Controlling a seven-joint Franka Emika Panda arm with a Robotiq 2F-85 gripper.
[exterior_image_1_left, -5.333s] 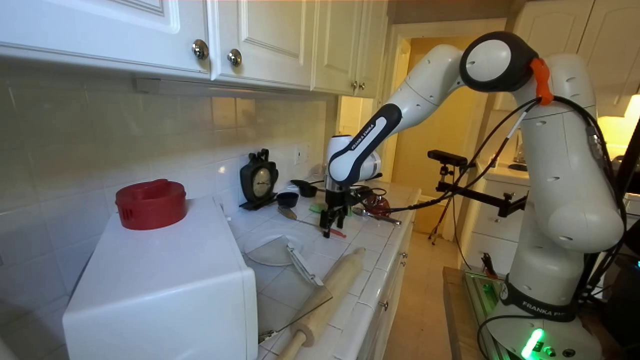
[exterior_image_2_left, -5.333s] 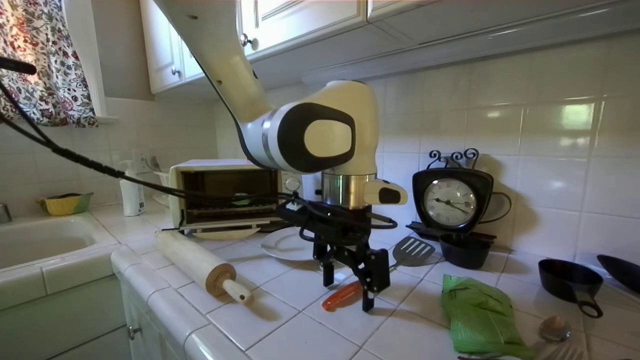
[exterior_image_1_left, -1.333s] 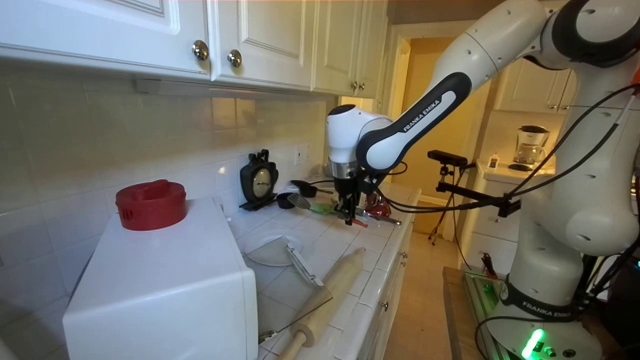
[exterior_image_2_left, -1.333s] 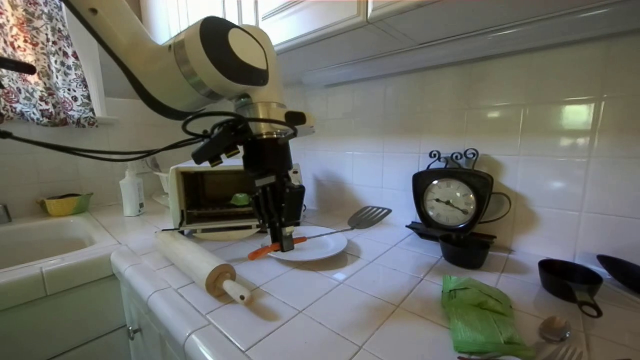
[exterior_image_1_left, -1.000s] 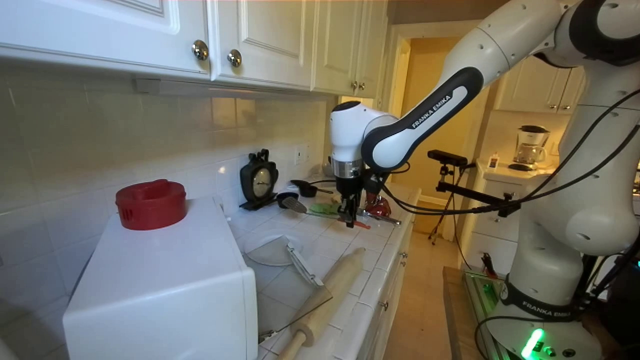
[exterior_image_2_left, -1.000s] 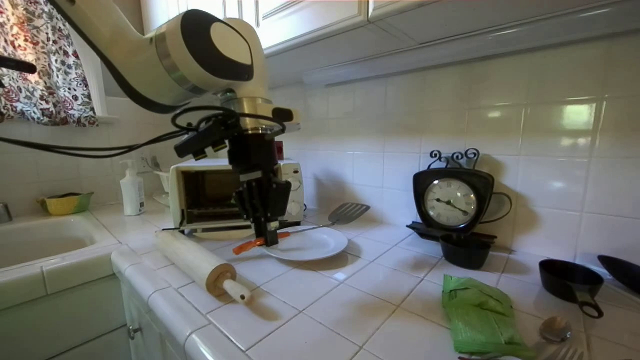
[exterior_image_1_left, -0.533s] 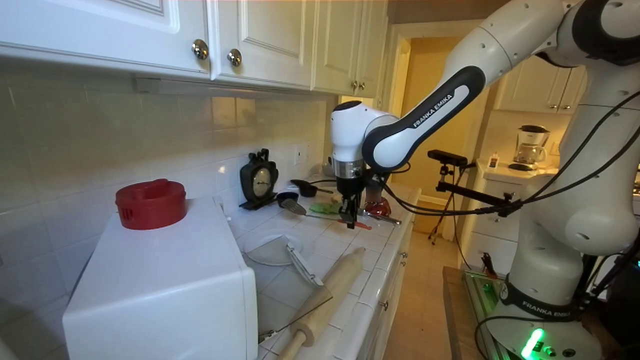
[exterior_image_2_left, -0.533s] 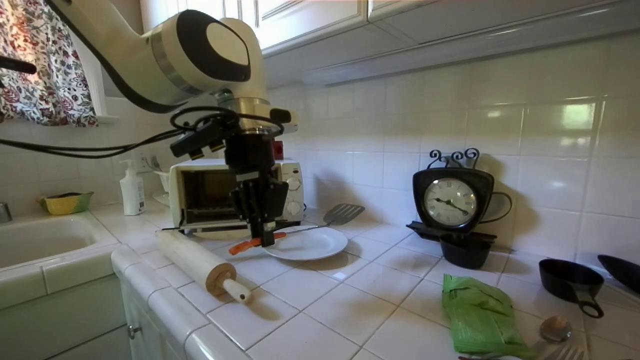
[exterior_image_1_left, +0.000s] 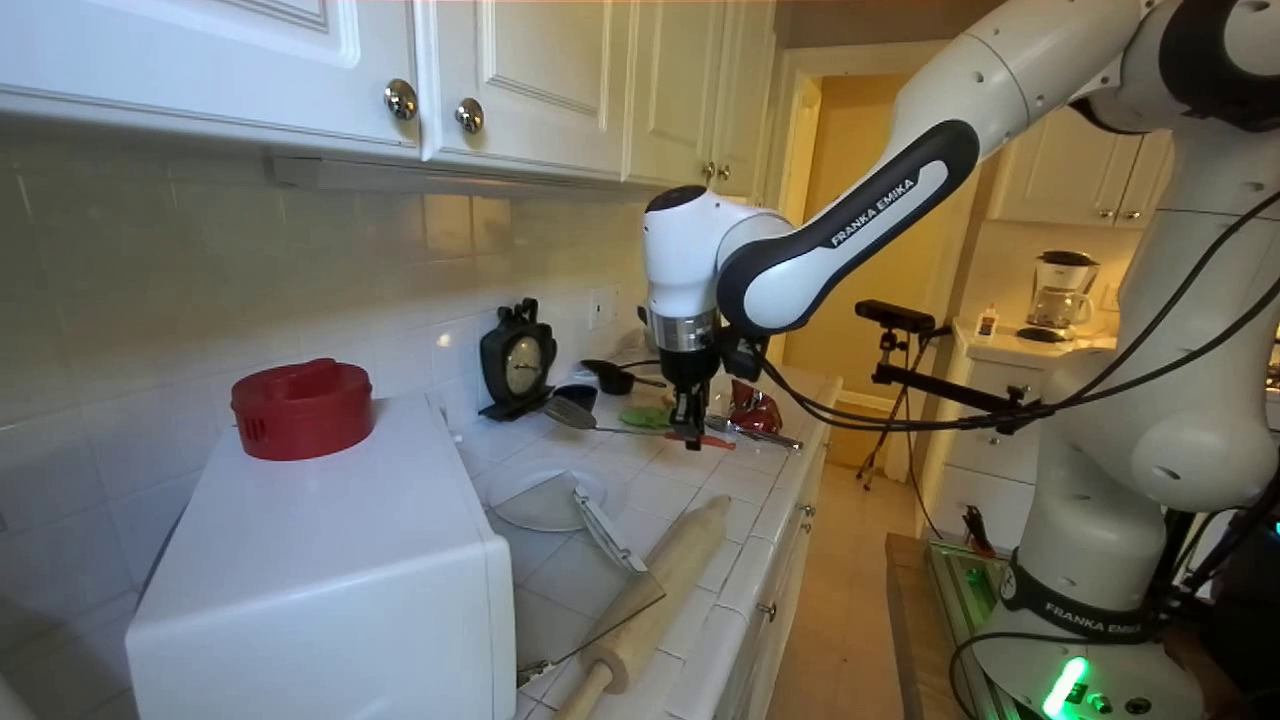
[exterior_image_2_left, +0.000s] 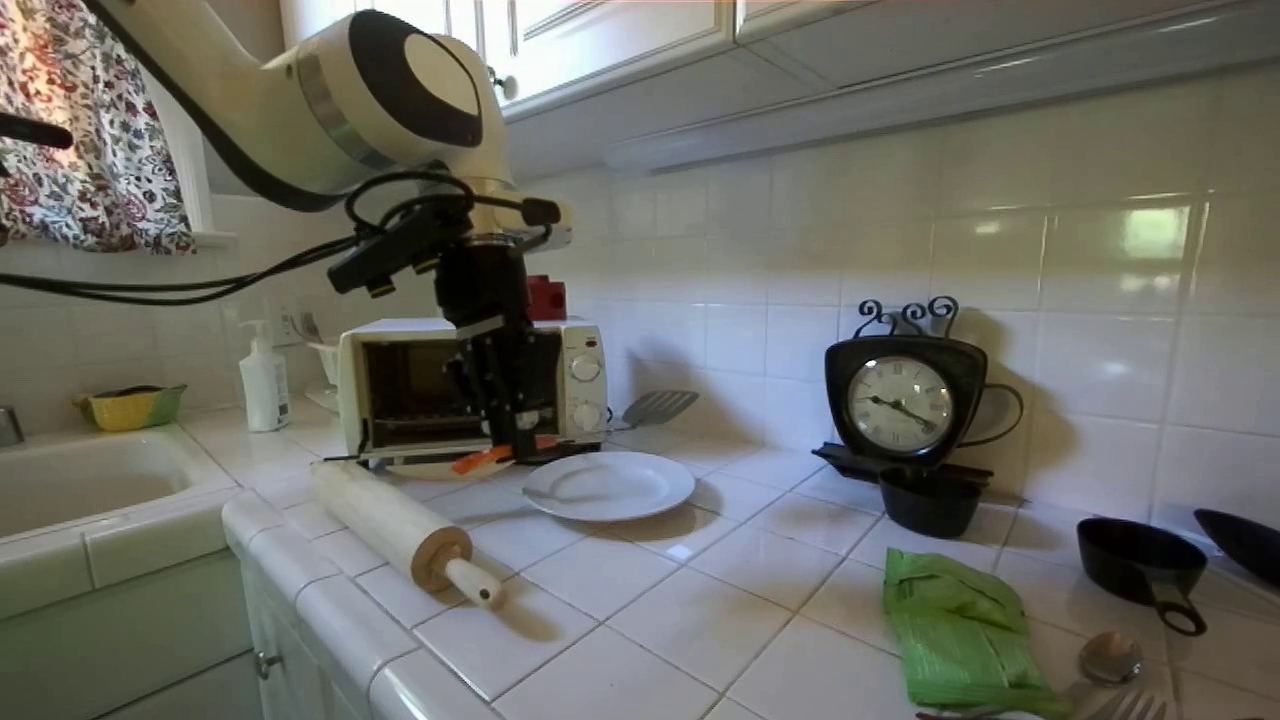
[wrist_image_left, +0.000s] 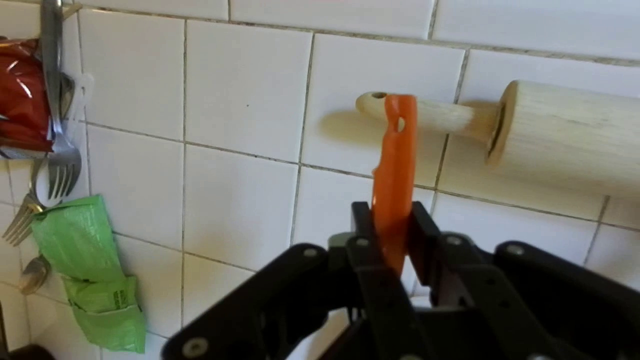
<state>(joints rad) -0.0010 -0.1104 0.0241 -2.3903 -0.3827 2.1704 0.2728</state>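
Pincer (wrist_image_left: 391, 212) pinches the slotted spatula (exterior_image_2_left: 657, 408) by its orange handle (wrist_image_left: 396, 170), clear of the tabletop (exterior_image_2_left: 655, 655); in the wrist view the handle passes over one end of the rolling pin (wrist_image_left: 570, 137). Grasp and lift look done; letting go is not. In the earliest frame the spatula lay down, pincer spread near its handle.

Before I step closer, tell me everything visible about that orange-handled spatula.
The spatula has a glossy, plastic-looking orange handle with a hole near its end, a thin shaft and a dark gray, slotted head. It is roughly level above the tiled counter, the jaws closed on its handle; nothing else visibly touches it.
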